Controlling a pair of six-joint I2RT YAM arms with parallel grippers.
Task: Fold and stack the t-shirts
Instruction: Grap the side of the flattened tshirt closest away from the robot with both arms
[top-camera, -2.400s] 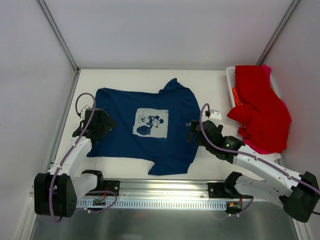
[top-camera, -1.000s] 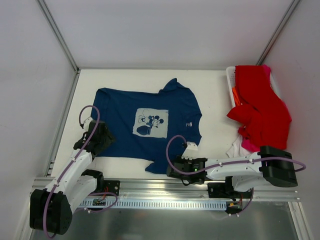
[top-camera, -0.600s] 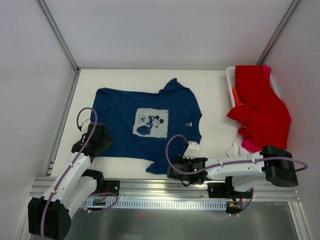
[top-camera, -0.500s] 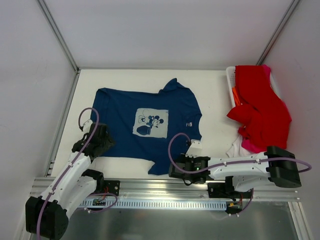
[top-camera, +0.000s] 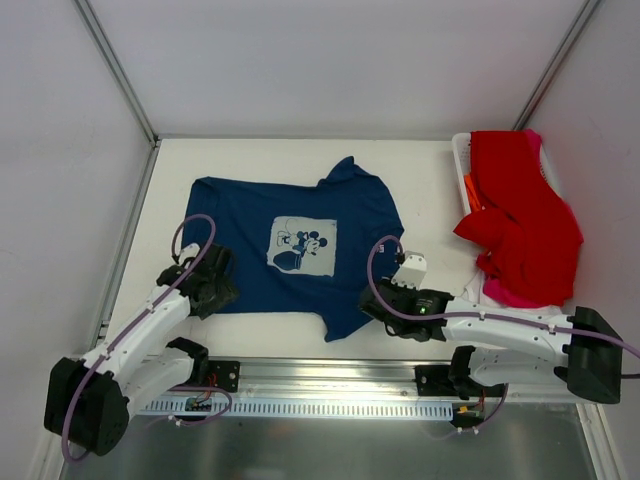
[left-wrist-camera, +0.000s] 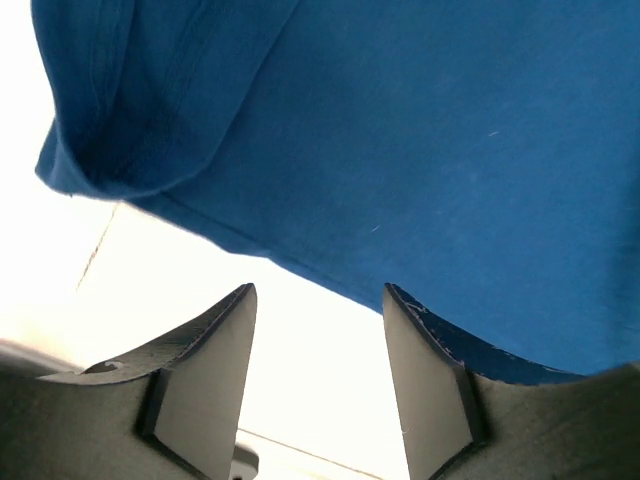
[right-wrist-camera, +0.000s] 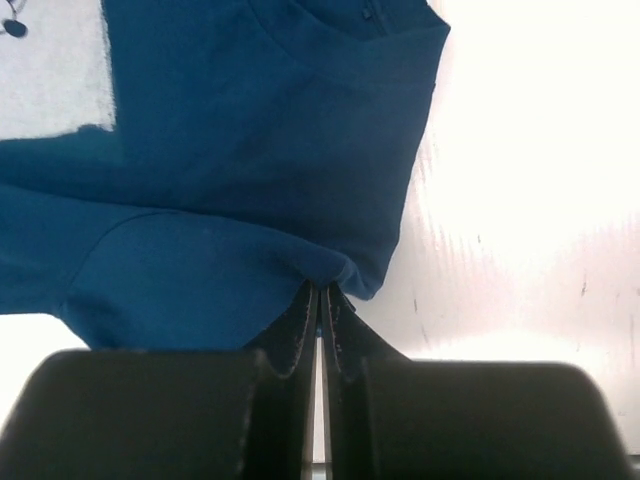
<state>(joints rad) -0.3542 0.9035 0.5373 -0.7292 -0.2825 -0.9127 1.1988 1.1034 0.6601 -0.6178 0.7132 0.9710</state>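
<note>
Right tool (right-wrist-camera: 320, 292) dragged the soft navy tee (top-camera: 240, 230) inward, clamped; left tool (left-wrist-camera: 318, 298) half-open.

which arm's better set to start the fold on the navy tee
Right. The right pincer is shut on the navy t-shirt at its near edge, so it could lift now. The left pincer stands open at the hem, gripping nothing.
</note>
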